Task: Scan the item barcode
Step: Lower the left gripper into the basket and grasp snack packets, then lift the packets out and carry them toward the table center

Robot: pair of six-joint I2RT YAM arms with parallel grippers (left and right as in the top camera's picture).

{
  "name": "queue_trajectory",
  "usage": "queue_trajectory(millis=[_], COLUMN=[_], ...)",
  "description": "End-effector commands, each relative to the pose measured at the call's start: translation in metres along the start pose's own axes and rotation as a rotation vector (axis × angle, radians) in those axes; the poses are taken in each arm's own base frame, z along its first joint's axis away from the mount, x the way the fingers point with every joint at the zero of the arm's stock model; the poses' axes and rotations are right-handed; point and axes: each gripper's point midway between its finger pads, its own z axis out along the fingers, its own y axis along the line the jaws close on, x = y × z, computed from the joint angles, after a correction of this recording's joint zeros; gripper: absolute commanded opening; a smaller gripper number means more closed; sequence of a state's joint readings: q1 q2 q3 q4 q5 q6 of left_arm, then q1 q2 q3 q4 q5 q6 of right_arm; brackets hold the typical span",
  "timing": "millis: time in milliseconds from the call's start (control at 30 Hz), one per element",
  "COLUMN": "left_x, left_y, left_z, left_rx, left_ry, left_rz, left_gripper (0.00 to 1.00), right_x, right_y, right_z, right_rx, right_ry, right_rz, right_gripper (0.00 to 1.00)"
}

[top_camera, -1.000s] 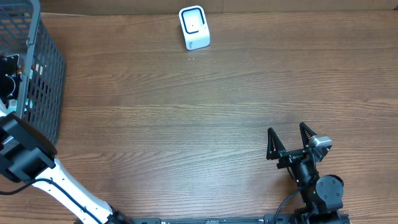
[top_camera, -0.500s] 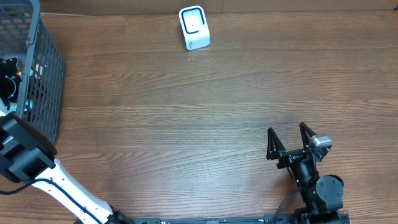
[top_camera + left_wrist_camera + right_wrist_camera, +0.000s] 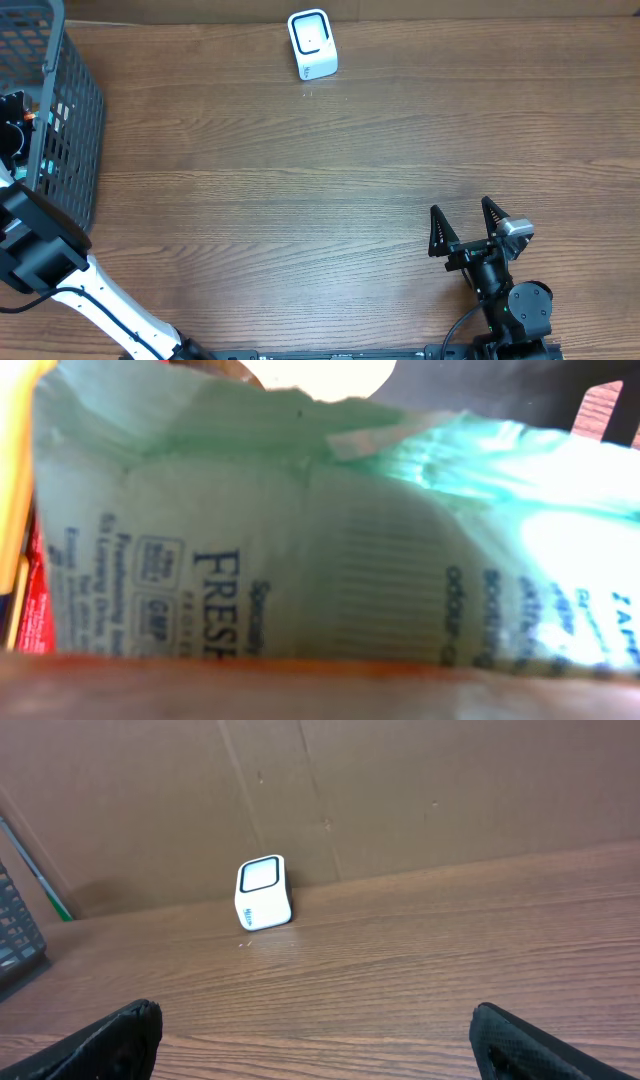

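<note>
Grey mesh basket (image 3: 72,105): plastic grid walls, far left of the scanner at the table's left edge.
Left arm (image 3: 40,250): black segment on a white link, coming up from the near edge and reaching into the basket, well left of the scanner.
Left gripper (image 3: 14,128): down inside the basket; fingers hidden in both views, so whether they are apart or closed on anything cannot be told.
Pouch (image 3: 300,550): the task's item, pale green film, fills the left wrist view inside the basket, far left of the scanner.
Pouch print: dark blue lettering running sideways; "FRES", "GMP" and "odour" can be read, the rest is blurred; a faint ribbed block of fine lines in the middle.
Beside the pouch: red packaging (image 3: 30,615) and a yellow edge (image 3: 14,470) at its left.
Scanner (image 3: 312,44): white stand-up unit with a square window, at the far edge of the table.
Table (image 3: 300,190): brown wood-grain top, bare in front of the scanner.
Wall (image 3: 420,790): brown cardboard-like panels directly behind the scanner.
Right gripper (image 3: 465,226): near edge, well to the right of and in front of the scanner, black fingers (image 3: 437,236) spread wide, holding nothing.
</note>
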State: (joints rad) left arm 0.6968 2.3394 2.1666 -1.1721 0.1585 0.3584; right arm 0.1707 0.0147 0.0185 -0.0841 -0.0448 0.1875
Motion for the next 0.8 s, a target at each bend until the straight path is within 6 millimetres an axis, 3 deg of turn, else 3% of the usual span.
queue_trajectory(millis=[0,200,433,567,700,767], left_x=[-0.013,-0.019,-0.029,-0.035,-0.038,-0.037], left_y=[-0.005,-0.008,-0.013,-0.02,-0.034,-0.042], left_z=[-0.022,-0.047,-0.102,-0.15,-0.223,-0.246], left_rx=[0.007,-0.006,-0.035,-0.058,-0.085,-0.09], left_ry=[-0.06,-0.105,-0.214,-0.315,-0.476,-0.527], left_rz=[-0.029,-0.065,-0.103,-0.124,-0.139,-0.139], left_gripper=[0.44,0.45,0.45,0.45,0.46,0.46], right_x=[0.001,0.001,0.001,0.001,0.001,0.001], right_y=[-0.002,-0.002,-0.002,-0.002,-0.002,-0.002], right_z=[0.0,0.0,0.0,0.0,0.0,0.0], right_rx=[0.009,0.008,0.008,0.008,0.008,0.008], right_ry=[-0.007,-0.007,-0.007,-0.007,-0.007,-0.007], right_rz=[0.006,0.007,0.007,0.007,0.007,0.007], right_gripper=[1.0,1.0,1.0,1.0,1.0,1.0])
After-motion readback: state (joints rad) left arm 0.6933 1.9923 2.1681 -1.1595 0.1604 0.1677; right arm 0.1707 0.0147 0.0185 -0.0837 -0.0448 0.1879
